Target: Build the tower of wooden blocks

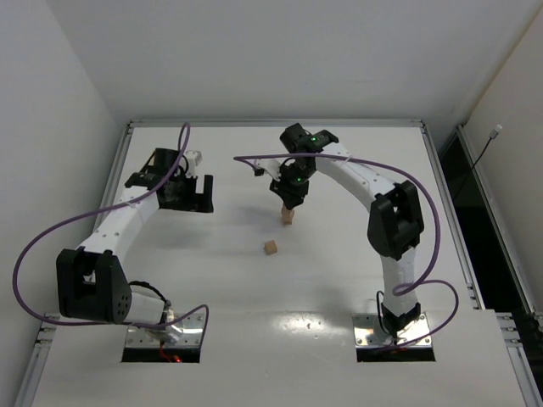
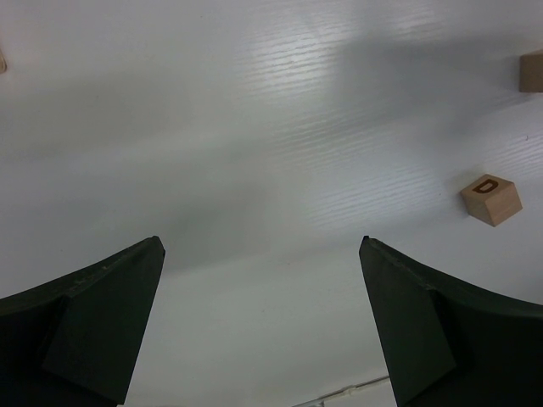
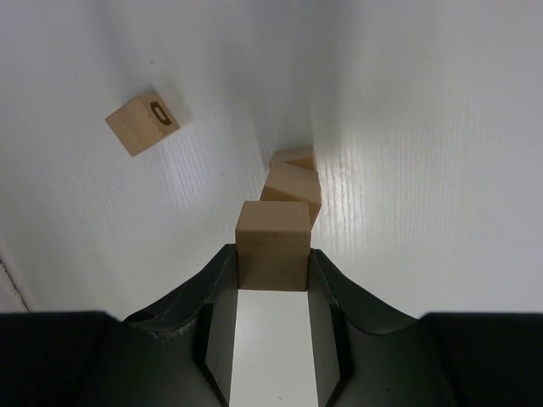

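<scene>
My right gripper [image 1: 291,202] is shut on a plain light-tan wooden cube [image 3: 271,244], gripped between both fingers. Right below it stands a short stack of two more cubes [image 3: 291,192], the upper one turned a little; the stack also shows in the top view [image 1: 288,218]. I cannot tell whether the held cube touches the stack. A loose cube with a letter on one face [image 3: 142,123] lies on the table in front of the stack [image 1: 270,247]. My left gripper [image 1: 202,193] is open and empty, off to the left. In its wrist view the loose cube [image 2: 490,199] lies at the right.
The white table [image 1: 339,280] has a raised rim along its back and sides. The right arm's purple cable [image 1: 254,158] loops over the table behind the stack. The stack's edge shows at the far right of the left wrist view [image 2: 532,71].
</scene>
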Action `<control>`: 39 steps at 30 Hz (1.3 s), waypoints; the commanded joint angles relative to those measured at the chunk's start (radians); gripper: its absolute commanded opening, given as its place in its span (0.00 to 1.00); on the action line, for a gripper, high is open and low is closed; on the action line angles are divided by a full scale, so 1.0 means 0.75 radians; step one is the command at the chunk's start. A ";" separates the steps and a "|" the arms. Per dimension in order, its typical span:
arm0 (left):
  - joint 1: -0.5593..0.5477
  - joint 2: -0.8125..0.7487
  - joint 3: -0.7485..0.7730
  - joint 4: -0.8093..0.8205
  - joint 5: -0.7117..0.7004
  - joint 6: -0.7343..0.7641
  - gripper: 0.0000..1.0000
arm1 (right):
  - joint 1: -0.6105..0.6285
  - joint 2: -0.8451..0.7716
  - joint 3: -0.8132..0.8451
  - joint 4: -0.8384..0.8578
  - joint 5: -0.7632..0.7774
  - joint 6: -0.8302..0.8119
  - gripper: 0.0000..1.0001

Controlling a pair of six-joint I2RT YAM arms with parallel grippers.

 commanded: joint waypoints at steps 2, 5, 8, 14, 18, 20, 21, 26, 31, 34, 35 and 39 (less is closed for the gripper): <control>0.018 0.016 0.051 0.030 0.029 -0.012 1.00 | -0.004 0.012 0.054 0.005 -0.006 0.017 0.08; 0.018 0.016 0.051 0.030 0.043 -0.012 1.00 | -0.016 0.037 0.067 0.017 -0.006 0.017 0.08; 0.031 0.003 0.051 0.030 0.043 -0.012 1.00 | -0.016 0.037 0.079 0.017 -0.006 0.017 0.09; 0.031 0.003 0.039 0.030 0.068 -0.012 1.00 | -0.016 0.049 0.079 0.017 0.020 0.030 0.13; 0.043 0.003 0.039 0.030 0.082 -0.012 1.00 | -0.016 0.049 0.079 0.030 0.020 0.030 0.21; 0.043 0.003 0.039 0.030 0.082 -0.012 1.00 | -0.016 0.049 0.079 0.030 0.032 0.030 0.26; 0.043 0.003 0.039 0.030 0.082 -0.012 1.00 | -0.016 0.049 0.067 0.030 0.033 0.030 0.33; 0.043 0.003 0.039 0.030 0.082 -0.012 1.00 | -0.016 0.035 0.054 0.030 0.033 0.030 0.49; 0.043 0.003 0.039 0.030 0.082 0.000 1.00 | -0.016 -0.031 0.013 0.044 0.020 0.030 0.55; 0.043 0.003 0.039 0.030 0.082 0.000 1.00 | -0.016 -0.078 -0.001 0.056 0.004 0.030 0.60; 0.043 0.003 0.039 0.030 0.082 0.000 1.00 | -0.016 -0.096 -0.013 0.056 -0.008 0.030 0.60; 0.043 -0.029 0.025 0.030 0.109 0.015 1.00 | -0.016 -0.276 -0.084 0.154 0.004 0.060 0.60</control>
